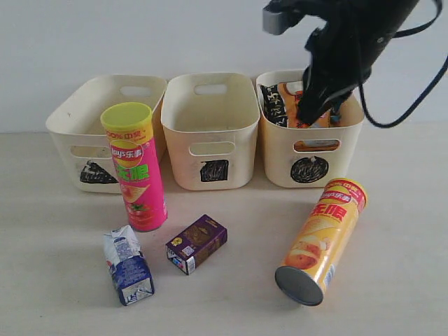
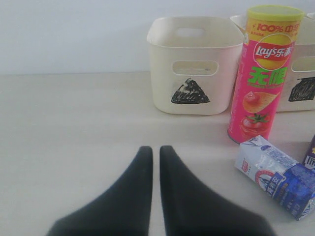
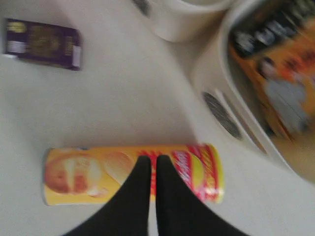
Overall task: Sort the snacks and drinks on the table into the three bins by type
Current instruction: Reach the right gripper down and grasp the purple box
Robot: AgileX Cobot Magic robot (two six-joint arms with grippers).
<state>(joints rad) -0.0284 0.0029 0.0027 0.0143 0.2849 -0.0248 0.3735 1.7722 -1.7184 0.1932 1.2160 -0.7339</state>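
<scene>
A pink chip tube (image 1: 134, 168) with a yellow lid stands upright in front of the left bin (image 1: 70, 119). The orange-yellow tube (image 1: 322, 241) lies on its side at the front right. A blue and white drink carton (image 1: 128, 264) and a purple carton (image 1: 197, 243) lie at the front. An orange noodle packet (image 1: 290, 94) and a dark-banded one (image 1: 271, 105) stand in the right bin (image 1: 311, 164). My right gripper (image 1: 306, 117) hangs shut and empty over that bin. In the right wrist view it (image 3: 149, 160) overlaps the yellow tube (image 3: 98, 174). My left gripper (image 2: 152, 150) is shut and empty, above bare table.
The middle bin (image 1: 210, 140) holds nothing I can see. In the left wrist view the left bin (image 2: 192, 73), the pink tube (image 2: 263, 73) and the blue and white carton (image 2: 278, 174) lie ahead of the fingers. A pale wall stands behind the bins.
</scene>
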